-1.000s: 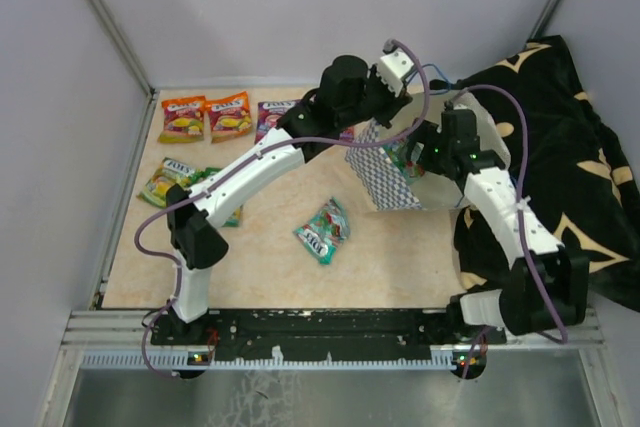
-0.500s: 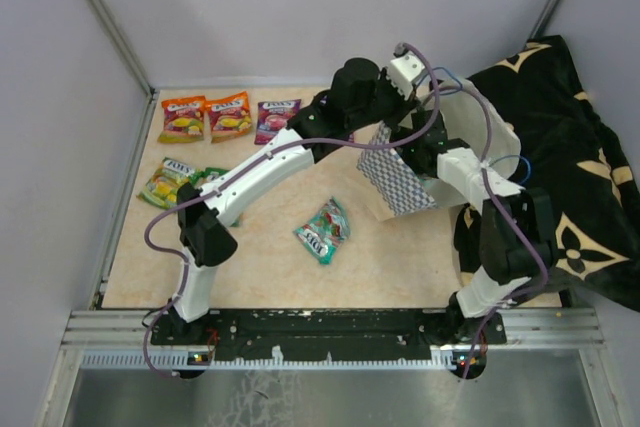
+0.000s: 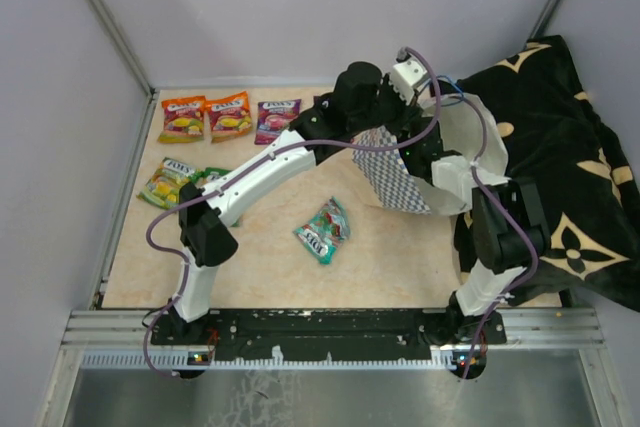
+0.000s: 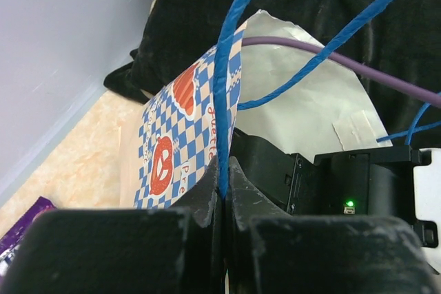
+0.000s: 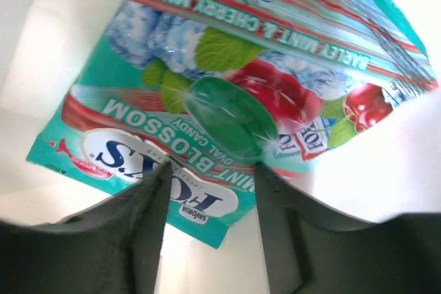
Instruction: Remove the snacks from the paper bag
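The paper bag, beige with blue-white checked sides, hangs tilted at the back right. My left gripper is shut on its blue cord handle, which is pinched between the fingertips of the left gripper. My right arm reaches into the bag's mouth, so its gripper is hidden in the top view. Inside the bag, a teal snack lies flat against the white wall. The right gripper has its jaws apart, tips against the packet's lower edge. Orange snacks, a purple one, green ones and a teal one lie on the table.
A black cloth with gold flower marks is heaped at the right, right behind the bag. Grey walls close in the left and back. A metal rail runs along the near edge. A purple cable crosses over the bag's mouth.
The right arm has folded and pushed its gripper into the bag, and its jaws have narrowed. The left gripper has shifted a little to the right with the handle, tilting the bag.
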Controlling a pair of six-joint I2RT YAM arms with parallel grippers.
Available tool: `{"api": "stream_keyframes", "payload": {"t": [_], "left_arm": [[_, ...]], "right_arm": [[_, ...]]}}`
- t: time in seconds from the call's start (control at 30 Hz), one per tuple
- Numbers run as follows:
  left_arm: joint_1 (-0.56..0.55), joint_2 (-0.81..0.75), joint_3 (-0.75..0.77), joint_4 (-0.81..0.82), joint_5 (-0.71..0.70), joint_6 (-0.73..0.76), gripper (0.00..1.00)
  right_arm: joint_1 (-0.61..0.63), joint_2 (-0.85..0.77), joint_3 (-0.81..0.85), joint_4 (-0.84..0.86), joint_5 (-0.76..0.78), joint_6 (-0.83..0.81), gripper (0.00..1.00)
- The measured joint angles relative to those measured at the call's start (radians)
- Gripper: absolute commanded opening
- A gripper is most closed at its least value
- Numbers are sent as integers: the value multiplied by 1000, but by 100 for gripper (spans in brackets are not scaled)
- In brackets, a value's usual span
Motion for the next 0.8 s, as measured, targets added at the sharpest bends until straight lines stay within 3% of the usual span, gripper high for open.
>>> {"api": "stream_keyframes", "payload": {"t": [0.07,0.1,0.37,0.67,0.7,0.8], "left_arm": [[-2,0,-4,2,11,-3,0],[-3,0,-4,6,15,-3,0],[-10,-10,-16,34,5,2,0],[-6,-11,-10,36,-109,36,0],[-6,-10,-10,36,-116,40,0],[-7,-10,-14,50,-119,57,0]], "right_arm": [[0,-21,-26,23,-13,11,7],[0,-32,-32,35,-19,14,0],[11,-150,-39,38,-26,15,0],[59,-588,-54,-171,56,-11,0],[64,-628,-54,-194,72,-18,5],[65,-660,-54,-254,89,-37,58]]}}
